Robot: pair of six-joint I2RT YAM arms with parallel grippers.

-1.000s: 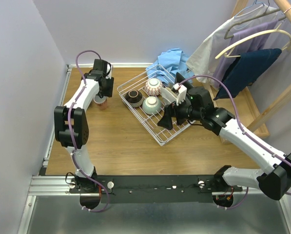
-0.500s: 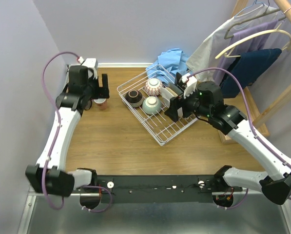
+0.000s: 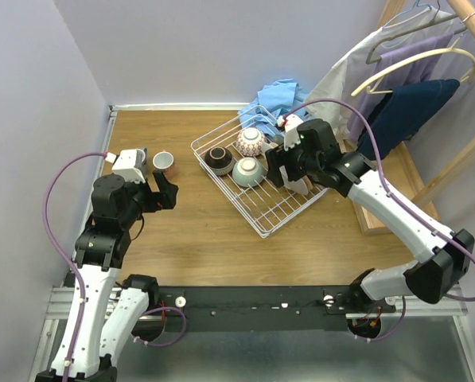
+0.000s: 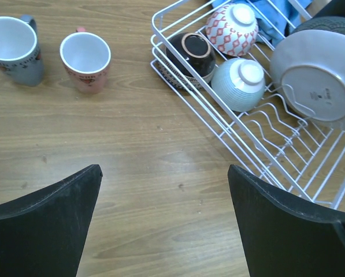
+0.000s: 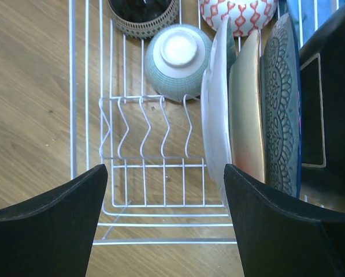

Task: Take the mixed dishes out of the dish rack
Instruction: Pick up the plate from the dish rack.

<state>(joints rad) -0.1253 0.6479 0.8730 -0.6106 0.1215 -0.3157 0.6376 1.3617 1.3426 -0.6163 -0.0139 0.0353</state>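
The white wire dish rack (image 3: 229,193) stands at the table's middle right. It holds a brown bowl (image 3: 219,159), a pink-patterned bowl (image 3: 251,142) and a pale green bowl (image 3: 247,170), all three upside down. In the right wrist view a white plate (image 5: 215,109), a tan plate (image 5: 247,115), a grey patterned plate (image 5: 279,109) and a black square plate (image 5: 328,115) stand on edge. My right gripper (image 3: 287,173) hangs open above the plates, empty (image 5: 166,219). My left gripper (image 3: 167,195) is open and empty (image 4: 163,213), near of an orange-red cup (image 4: 85,60) and a grey cup (image 4: 13,49) on the wood.
A blue cloth (image 3: 281,97) lies behind the rack. A wooden clothes rack with hanging garments (image 3: 396,103) stands at the right. A metal rail (image 3: 90,215) runs along the table's left edge, by the wall.
My left arm has drawn back from the cups toward the near left, leaving the orange-red cup on the wood. My right gripper has moved back over the standing plates.
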